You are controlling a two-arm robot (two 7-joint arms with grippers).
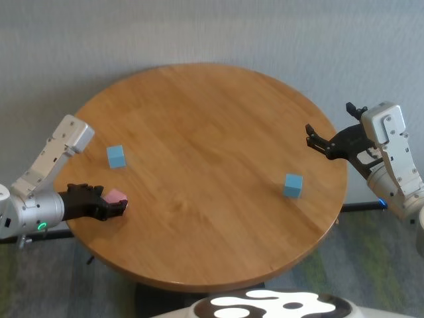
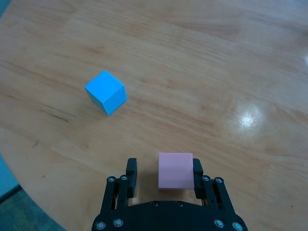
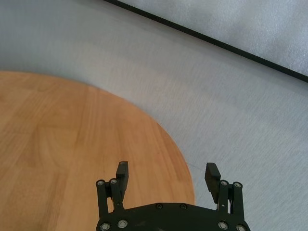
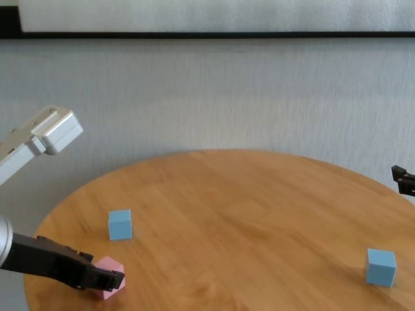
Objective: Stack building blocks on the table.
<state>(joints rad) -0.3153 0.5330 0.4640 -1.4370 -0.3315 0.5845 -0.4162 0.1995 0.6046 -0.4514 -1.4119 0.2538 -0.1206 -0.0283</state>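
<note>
Head view shows the big round desk [image 1: 212, 165] first, with an arm at each side. The left claw [image 1: 116, 205] is low at the near left edge, and the right claw [image 1: 317, 142] hangs over the far right edge with its fingers apart and nothing in them. The pink block [image 2: 175, 170] sits on the desk between the left claw's two fingers. One finger touches it and the other has a small gap, so the claw looks apart, not squeezed yet. One blue block [image 1: 116, 156] is close by, a little farther back. The other blue block [image 1: 293, 185] is well apart on the right, nearer the right claw. I think the left claw should squeeze next.
</note>
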